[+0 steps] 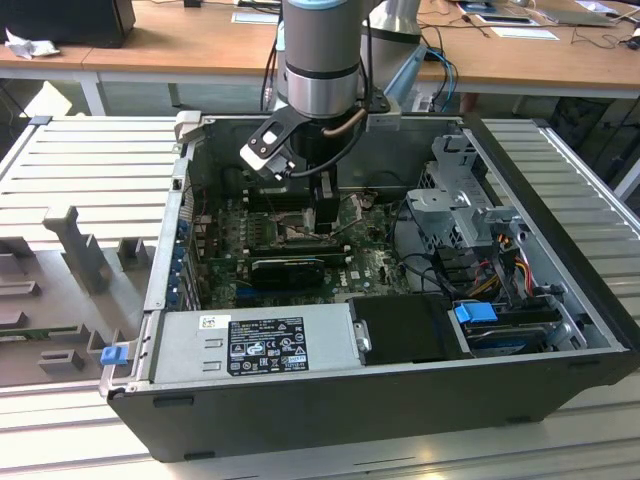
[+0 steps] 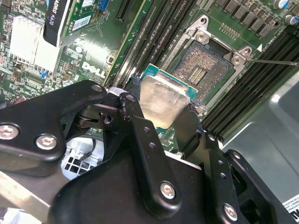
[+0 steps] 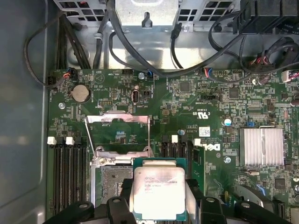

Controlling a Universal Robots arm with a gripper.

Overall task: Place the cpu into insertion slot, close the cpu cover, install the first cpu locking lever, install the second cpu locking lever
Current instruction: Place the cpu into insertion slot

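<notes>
The pincer (image 2: 162, 105) is closed to chip width, clamping opposite edges of the cpu (image 2: 163, 95). The chip is silver side up, just beside the insertion slot (image 2: 202, 70) and not seated in it. The cpu cover (image 3: 117, 119) is swung open beyond the slot, and in the first wrist view the chip hides one corner of the slot's frame.

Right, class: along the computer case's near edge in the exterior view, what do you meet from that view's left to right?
Blue clip, labelled grey power supply, black box, blue tab.
</notes>
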